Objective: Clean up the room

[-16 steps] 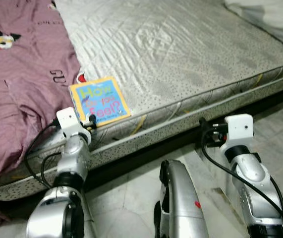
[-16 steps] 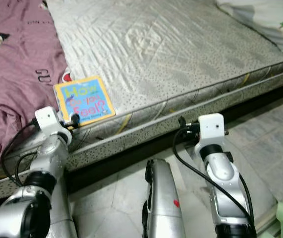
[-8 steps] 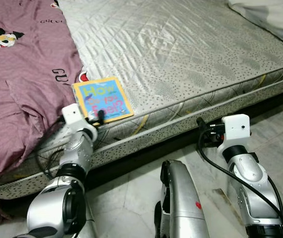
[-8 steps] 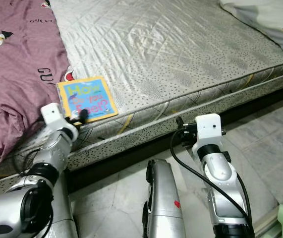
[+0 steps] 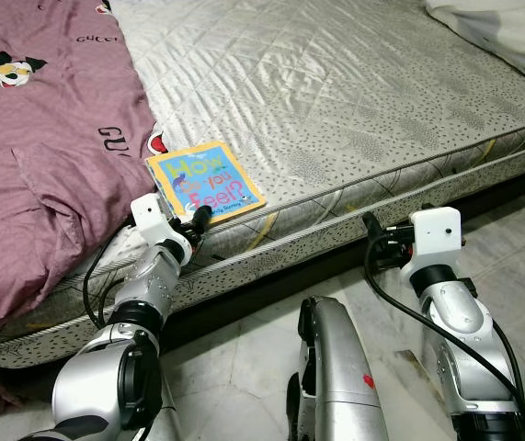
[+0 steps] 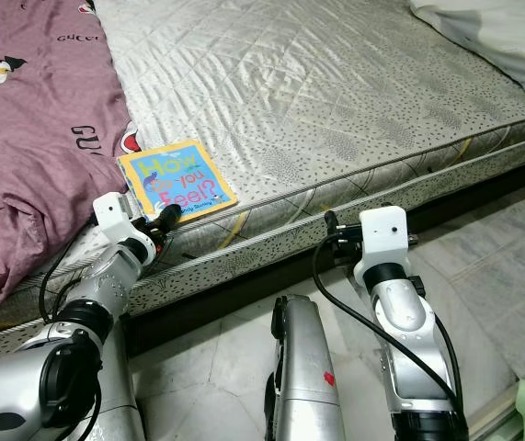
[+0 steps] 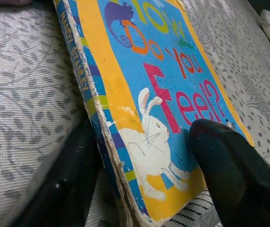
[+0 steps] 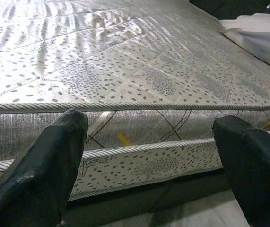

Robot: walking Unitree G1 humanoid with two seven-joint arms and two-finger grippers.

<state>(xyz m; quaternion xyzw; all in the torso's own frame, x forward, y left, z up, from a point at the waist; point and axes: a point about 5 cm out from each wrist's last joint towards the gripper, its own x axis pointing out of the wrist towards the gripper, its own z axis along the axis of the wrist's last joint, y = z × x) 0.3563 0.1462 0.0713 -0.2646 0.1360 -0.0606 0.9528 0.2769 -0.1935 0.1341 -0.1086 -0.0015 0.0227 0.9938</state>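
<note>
Mattress (image 5: 354, 101) front edge carries book (image 5: 205, 179) titled "How Do You Feel?"; left gripper (image 7: 144, 189) straddles its corner, fingers spread; right gripper (image 8: 158, 156) spread.

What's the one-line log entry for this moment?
left gripper: open, fingers astride book corner on mattress | right gripper: open, off mattress edge | blanket: beside book

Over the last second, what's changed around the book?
The left gripper has pushed forward to the book; its open fingers now straddle the near corner, one on each side, not clamped. The book has shifted a little to the right on the mattress. The right gripper stays open beside the mattress edge.
</note>
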